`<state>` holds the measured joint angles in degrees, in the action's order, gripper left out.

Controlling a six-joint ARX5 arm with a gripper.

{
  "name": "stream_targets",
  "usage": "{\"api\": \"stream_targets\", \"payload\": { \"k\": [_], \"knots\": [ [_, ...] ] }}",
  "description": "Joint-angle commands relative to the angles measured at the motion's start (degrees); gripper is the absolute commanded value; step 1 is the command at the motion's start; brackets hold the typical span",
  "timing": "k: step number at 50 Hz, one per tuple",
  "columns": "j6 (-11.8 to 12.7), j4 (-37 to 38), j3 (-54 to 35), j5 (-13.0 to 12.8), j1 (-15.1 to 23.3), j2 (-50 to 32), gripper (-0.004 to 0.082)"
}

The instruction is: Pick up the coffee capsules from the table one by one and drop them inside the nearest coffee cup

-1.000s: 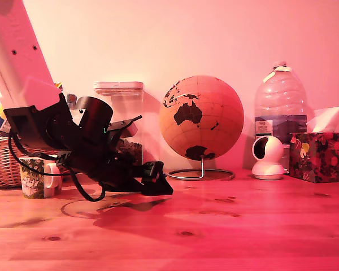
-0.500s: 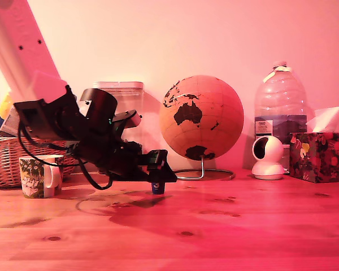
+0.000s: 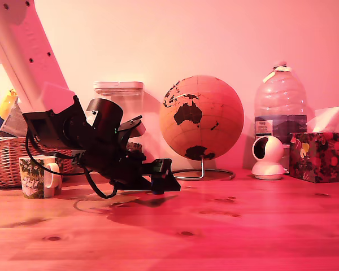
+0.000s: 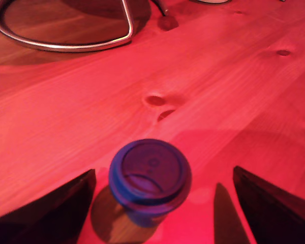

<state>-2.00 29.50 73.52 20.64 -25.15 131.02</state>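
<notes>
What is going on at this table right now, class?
A single robot arm is reaching low over the wooden table, with its tool open around a small dark blue coffee capsule standing on the wood. The wrist view shows a finger on each side of the capsule, with gaps, so it is not gripped. The leafy-print mug waits at the exterior view's left, by a wicker basket. A globe stands behind.

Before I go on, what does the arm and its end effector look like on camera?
The arm is a white link with small dark holes, ending in a black wrist housing. A black cable loops beneath it. The end effector is black, and its fingers taper to dark wedges.
</notes>
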Motion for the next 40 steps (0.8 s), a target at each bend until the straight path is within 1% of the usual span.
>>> {"api": "stream_targets", "payload": {
  "k": [1,6,9,10,11,14,21,25,31,34,40],
  "knots": [
    [0.02,-0.68,0.46,-0.11,-0.37,1.75,0.0667],
    [-0.04,-0.76,0.46,-0.11,-0.35,1.75,0.0546],
    [-0.04,-0.76,0.46,-0.09,-0.35,1.75,0.0492],
    [-0.04,-0.76,0.46,-0.09,-0.35,1.75,0.048],
    [-1.25,-0.76,0.46,-0.09,-0.35,1.75,0.047],
    [-1.49,-0.76,0.46,-0.09,-0.31,1.75,0.0448],
    [-1.49,-0.76,0.46,-0.09,-0.17,1.75,0.04],
    [-1.49,-0.87,0.46,-0.09,-0.09,1.75,0.0342],
    [-1.49,-1.07,0.46,-0.04,0.17,1.73,0.0222],
    [-1.46,-1.25,0.46,-0.04,0.28,1.57,0.0181],
    [-1.42,-2.45,0.46,0.2,0.44,0.42,0.0146]
  ]
}}
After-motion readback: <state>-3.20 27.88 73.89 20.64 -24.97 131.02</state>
